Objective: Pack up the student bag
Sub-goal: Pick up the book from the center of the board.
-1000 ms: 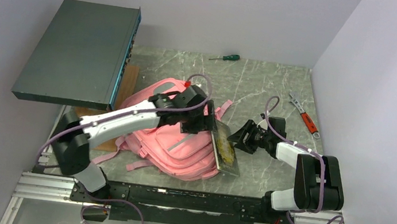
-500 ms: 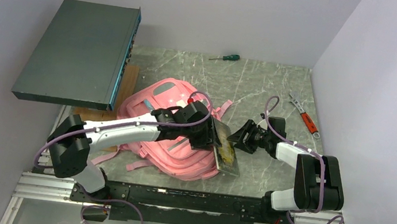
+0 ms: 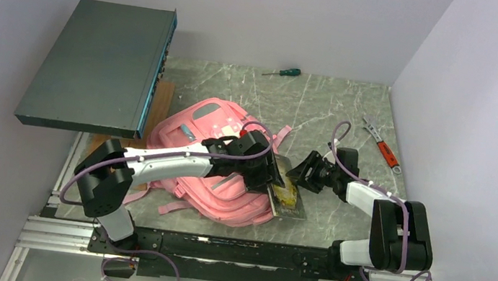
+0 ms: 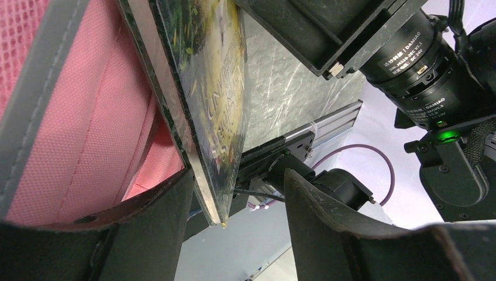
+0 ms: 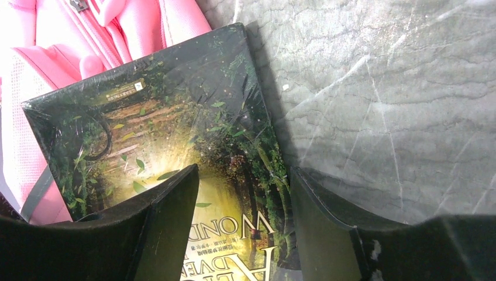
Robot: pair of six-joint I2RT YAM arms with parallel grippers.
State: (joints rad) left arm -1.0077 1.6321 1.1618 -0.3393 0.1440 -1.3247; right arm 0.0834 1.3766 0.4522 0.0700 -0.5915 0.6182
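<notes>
The student bag (image 3: 206,178), a pink backpack, lies flat on the marble table; its pink fabric also shows in the left wrist view (image 4: 76,123) and the right wrist view (image 5: 146,29). A book with a dark green forest cover (image 3: 288,198) leans against the bag's right side, its lower edge on the table. My left gripper (image 3: 269,177) reaches over the bag, open, with the book's edge (image 4: 205,117) between its fingers and against the left one (image 4: 149,234). My right gripper (image 3: 304,171) is open just above the book's cover (image 5: 175,129).
A large dark grey flat box (image 3: 99,66) stands raised at the back left over a wooden board (image 3: 163,99). A green-handled screwdriver (image 3: 283,72) lies at the back. A red-handled tool (image 3: 384,149) lies by the right wall.
My left arm has swung right and toward the near edge across the bag, and the book has tipped lower toward the table. My right gripper has stayed by the book.
</notes>
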